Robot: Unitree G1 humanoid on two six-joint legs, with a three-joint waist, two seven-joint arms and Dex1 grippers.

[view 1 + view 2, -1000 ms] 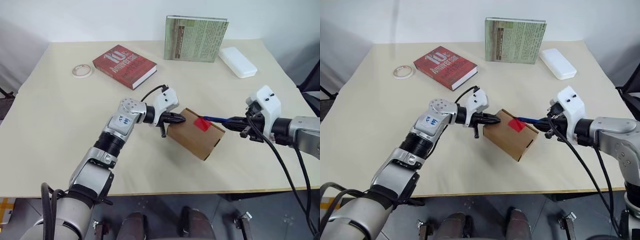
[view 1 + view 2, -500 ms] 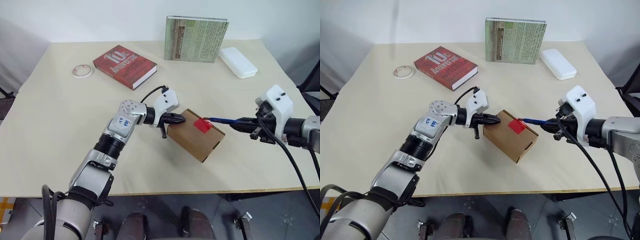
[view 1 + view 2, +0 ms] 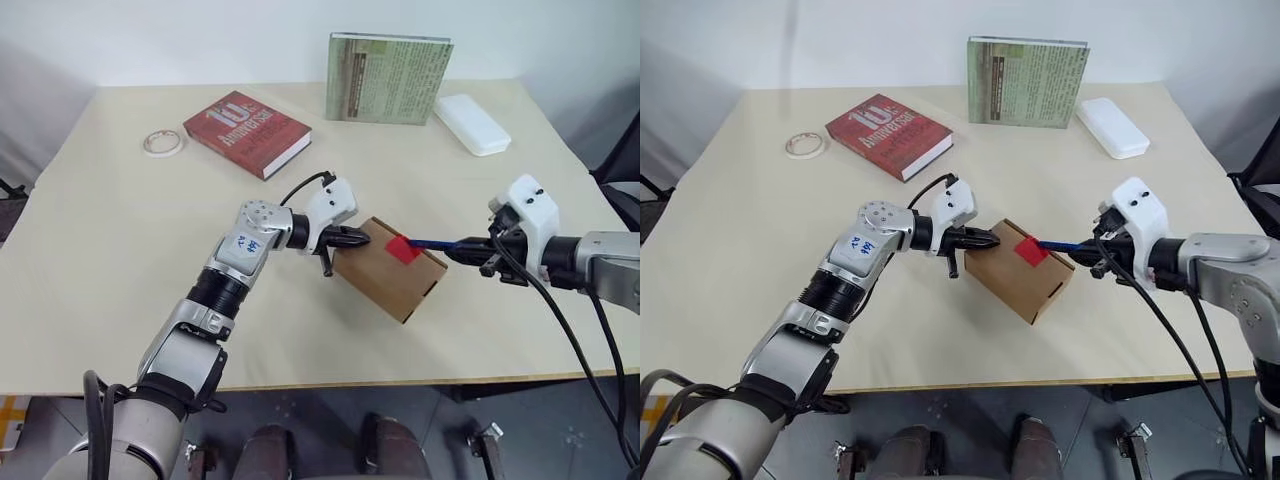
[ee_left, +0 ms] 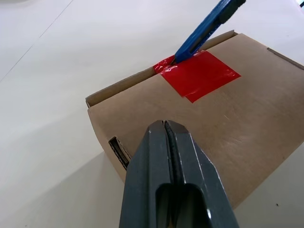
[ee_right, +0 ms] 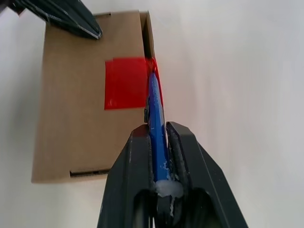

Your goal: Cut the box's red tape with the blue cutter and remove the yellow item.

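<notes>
Left eye view: my left gripper (image 3: pixel 362 238) has its two black fingers pressed together, with nothing between them, and their tips rest against the near upper corner of the box (image 3: pixel 385 277). The box lies on the table (image 3: pixel 120 240), roughly at its middle, turned at an angle, flaps closed. The red tape (image 3: pixel 403 247) sits on the box's top face at the upper right edge and folds over that edge.

My right gripper (image 3: pixel 466 250) is clamped on the blue cutter (image 3: pixel 432 243), which lies nearly level and points toward the box. In the left wrist view the cutter's tip (image 4: pixel 176 60) meets the tape right at the seam where the top flap joins the side. In the right wrist view the cutter's blue body (image 5: pixel 156 128) runs between my two fingers (image 5: pixel 127 175) and along that taped edge.

Toward the far side of the table lie a white tape roll (image 3: pixel 162 143), a red book (image 3: pixel 246 132), a green book (image 3: pixel 386 78) standing upright, and a flat white case (image 3: pixel 472 123), all well apart from the box.
</notes>
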